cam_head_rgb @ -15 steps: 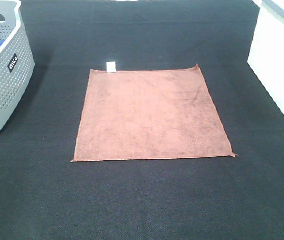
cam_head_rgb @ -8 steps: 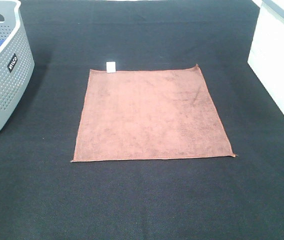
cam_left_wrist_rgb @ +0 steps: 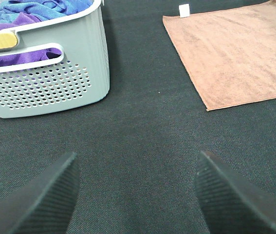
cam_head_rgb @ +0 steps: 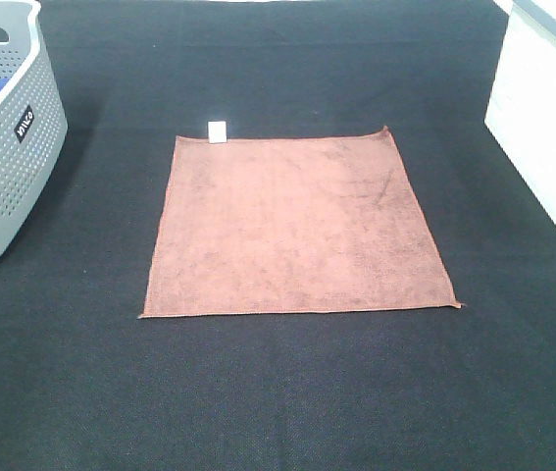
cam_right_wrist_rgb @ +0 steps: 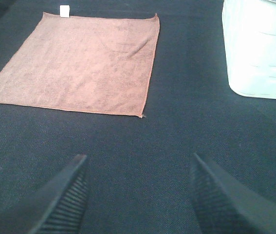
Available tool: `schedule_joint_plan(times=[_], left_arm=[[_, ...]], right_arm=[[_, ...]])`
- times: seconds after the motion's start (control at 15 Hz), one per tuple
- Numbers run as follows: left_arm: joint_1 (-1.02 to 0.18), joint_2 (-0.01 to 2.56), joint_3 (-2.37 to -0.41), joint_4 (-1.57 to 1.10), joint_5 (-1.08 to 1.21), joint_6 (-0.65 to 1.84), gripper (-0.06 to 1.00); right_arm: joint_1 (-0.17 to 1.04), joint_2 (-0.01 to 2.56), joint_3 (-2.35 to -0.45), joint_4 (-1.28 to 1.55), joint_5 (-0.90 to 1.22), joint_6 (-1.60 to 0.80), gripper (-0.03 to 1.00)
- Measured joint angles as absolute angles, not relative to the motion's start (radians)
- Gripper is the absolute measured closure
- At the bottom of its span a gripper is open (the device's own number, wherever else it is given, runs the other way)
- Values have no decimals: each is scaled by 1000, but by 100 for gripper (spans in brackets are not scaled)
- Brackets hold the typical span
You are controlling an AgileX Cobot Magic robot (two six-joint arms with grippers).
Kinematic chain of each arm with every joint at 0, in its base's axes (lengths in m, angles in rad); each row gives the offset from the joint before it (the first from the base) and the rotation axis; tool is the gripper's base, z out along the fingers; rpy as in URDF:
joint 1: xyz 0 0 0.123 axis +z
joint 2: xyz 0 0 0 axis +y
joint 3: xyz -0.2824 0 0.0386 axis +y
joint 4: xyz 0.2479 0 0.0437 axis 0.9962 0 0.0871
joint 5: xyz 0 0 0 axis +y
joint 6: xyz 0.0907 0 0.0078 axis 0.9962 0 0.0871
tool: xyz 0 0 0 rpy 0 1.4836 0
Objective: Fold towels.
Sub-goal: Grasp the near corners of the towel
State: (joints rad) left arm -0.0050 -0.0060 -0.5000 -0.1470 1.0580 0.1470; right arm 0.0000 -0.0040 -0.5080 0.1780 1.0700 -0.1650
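Observation:
A brown towel (cam_head_rgb: 297, 226) lies flat and spread out in the middle of the black table, with a small white tag (cam_head_rgb: 217, 130) at its far left corner. It also shows in the left wrist view (cam_left_wrist_rgb: 230, 53) and in the right wrist view (cam_right_wrist_rgb: 82, 61). Neither arm shows in the exterior high view. My left gripper (cam_left_wrist_rgb: 135, 165) is open and empty, hovering over bare table near the towel's near left corner. My right gripper (cam_right_wrist_rgb: 138, 165) is open and empty, over bare table near the towel's near right corner.
A grey perforated basket (cam_head_rgb: 3, 147) stands at the left, holding blue and purple towels (cam_left_wrist_rgb: 30, 9). A white bin (cam_head_rgb: 547, 118) stands at the right edge, also in the right wrist view (cam_right_wrist_rgb: 259, 48). The black table (cam_head_rgb: 278, 392) stretches in front of the towel.

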Motion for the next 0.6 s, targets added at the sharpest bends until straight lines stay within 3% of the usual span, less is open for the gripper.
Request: schedule_joint_plan(times=[0.6], left_arm=[[-5,-6,-500,-147,1058,147,29]], right_arm=[[0,-4,-508,178,1070,-165,39]])
